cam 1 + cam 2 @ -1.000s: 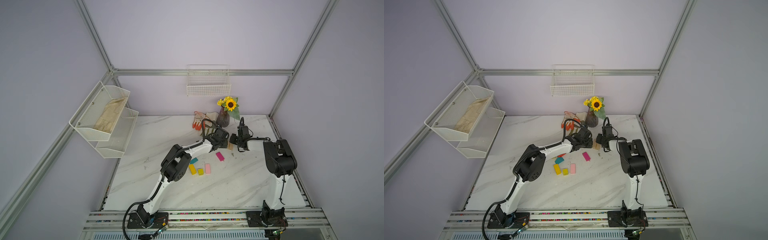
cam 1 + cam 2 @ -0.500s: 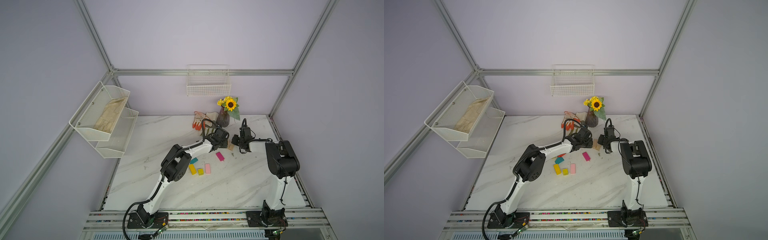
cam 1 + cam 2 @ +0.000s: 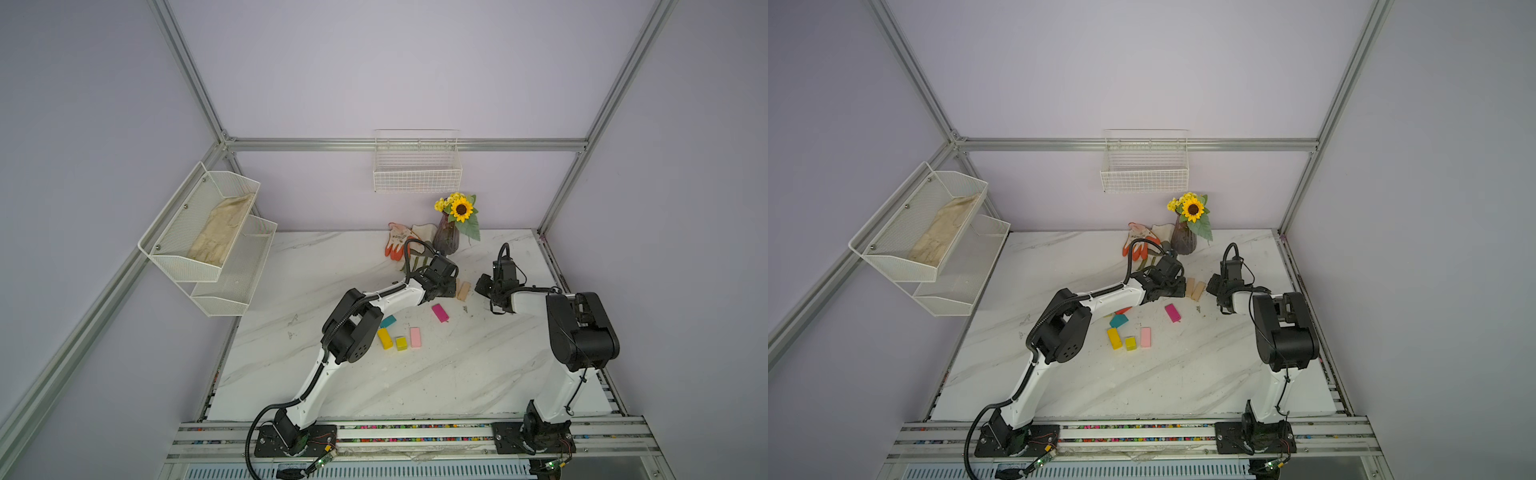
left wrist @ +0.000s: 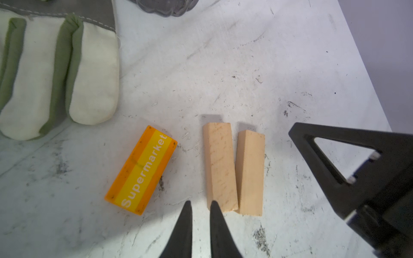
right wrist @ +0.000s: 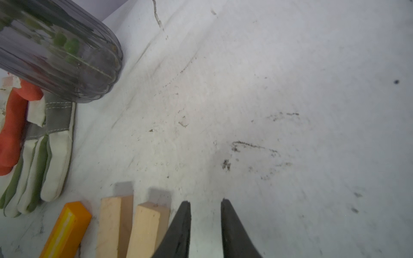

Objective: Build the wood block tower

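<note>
One readable word: "Supermarket".
White letters on the yellow stripe of the orange block (image 4: 141, 170), nine o'clock from the tan bars (image 4: 220, 165) taking the vase (image 4: 165, 6) as twelve; the glove tag (image 5: 7, 82) may carry print, too blurred.

Two tan rectangular bars (image 4: 220, 165) of bare, grainy wood are seen just ahead of the matt black plastic left gripper (image 4: 201, 203), beside an orange rectangular block (image 4: 140, 169) coated in smooth, chipped paint. Farther ahead, a cream-and-green cloth glove (image 4: 55, 73) and a dark ribbed vase (image 5: 62, 51) of glossy glass are set on a smooth, scuffed white marble-patterned tabletop (image 4: 223, 67).
</note>
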Available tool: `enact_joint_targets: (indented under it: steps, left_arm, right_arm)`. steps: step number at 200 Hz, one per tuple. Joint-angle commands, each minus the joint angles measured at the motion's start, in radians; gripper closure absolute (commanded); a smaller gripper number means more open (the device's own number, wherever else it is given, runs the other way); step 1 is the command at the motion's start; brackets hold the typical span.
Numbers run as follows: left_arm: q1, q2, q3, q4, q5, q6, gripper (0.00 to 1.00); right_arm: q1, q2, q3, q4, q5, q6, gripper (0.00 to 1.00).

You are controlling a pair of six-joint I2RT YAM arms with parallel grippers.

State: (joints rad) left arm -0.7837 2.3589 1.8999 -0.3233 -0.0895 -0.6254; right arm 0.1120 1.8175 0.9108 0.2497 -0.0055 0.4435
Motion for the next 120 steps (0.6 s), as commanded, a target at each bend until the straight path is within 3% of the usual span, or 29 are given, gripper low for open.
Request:
enact_joint_targets:
  steps: [1, 62, 120]
  left_arm:
    - [0.012, 0.02, 0.032, 0.004, 0.022, 0.023, 0.83]
    - [0.014, 0.052, 0.071, -0.008, 0.037, 0.017, 0.83]
    - [0.016, 0.069, 0.095, -0.019, 0.042, 0.022, 0.83]
  right_arm:
    - [0.0, -0.054, -0.033, -0.015, -0.001, 0.015, 0.73]
    - [0.003, 0.002, -0.005, -0.025, -0.083, -0.014, 0.73]
    - [0.032, 0.064, 0.055, -0.067, -0.09, -0.039, 0.73]
